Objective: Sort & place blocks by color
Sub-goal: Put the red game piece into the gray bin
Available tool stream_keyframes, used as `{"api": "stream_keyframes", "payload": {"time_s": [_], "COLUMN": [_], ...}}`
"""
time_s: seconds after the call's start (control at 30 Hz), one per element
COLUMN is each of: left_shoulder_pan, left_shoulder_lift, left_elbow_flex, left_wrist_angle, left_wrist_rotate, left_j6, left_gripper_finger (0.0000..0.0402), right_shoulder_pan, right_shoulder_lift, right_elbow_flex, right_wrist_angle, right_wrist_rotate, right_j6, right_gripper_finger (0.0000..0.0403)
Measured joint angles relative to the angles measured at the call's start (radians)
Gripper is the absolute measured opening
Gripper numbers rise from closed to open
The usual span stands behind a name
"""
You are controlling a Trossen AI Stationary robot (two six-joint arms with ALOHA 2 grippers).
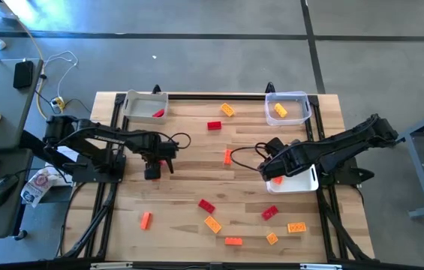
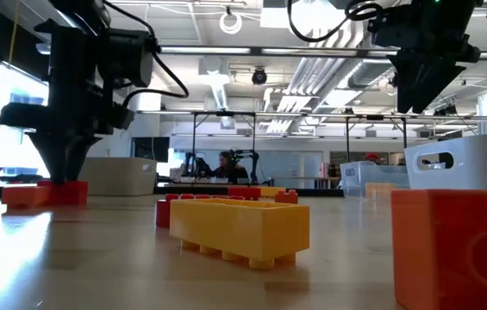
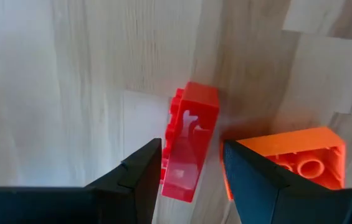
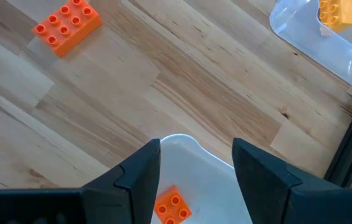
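Observation:
A red block lies on its side on the wooden table, with an orange block close beside it. My left gripper points straight down over the red block, open, one finger on either side of it; no touch shows. In the low view the left gripper ends at the top of the red block. My right gripper hangs open above a white bin that holds an orange block. More red, orange and yellow-orange blocks lie scattered on the table.
A white bin at the far left holds a red block. A clear bin at the far right holds a yellow-orange block. Loose blocks lie near the front edge, among them a red one and an orange one. Black rails frame the table.

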Motion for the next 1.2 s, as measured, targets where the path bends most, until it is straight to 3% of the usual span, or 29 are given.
{"api": "stream_keyframes", "payload": {"time_s": [0.43, 0.73, 1.2], "left_shoulder_pan": [0.000, 0.001, 0.001], "left_shoulder_lift": [0.119, 0.124, 0.120], "left_elbow_flex": [0.002, 0.003, 0.094], "left_wrist_angle": [-0.001, -0.001, 0.013], "left_wrist_rotate": [-0.024, -0.025, -0.099], "left_j6": [-0.001, 0.009, 0.076], "left_gripper_finger": [0.0149, 0.0066, 0.0070], "right_shoulder_pan": [0.000, 0.000, 0.000], "right_shoulder_lift": [0.000, 0.000, 0.000], "right_elbow_flex": [0.000, 0.000, 0.000], "right_wrist_angle": [0.008, 0.009, 0.044], "right_wrist_rotate": [-0.001, -0.001, -0.002], "right_j6": [0.000, 0.000, 0.000], "right_gripper_finger": [0.0185, 0.0185, 0.0185]}}
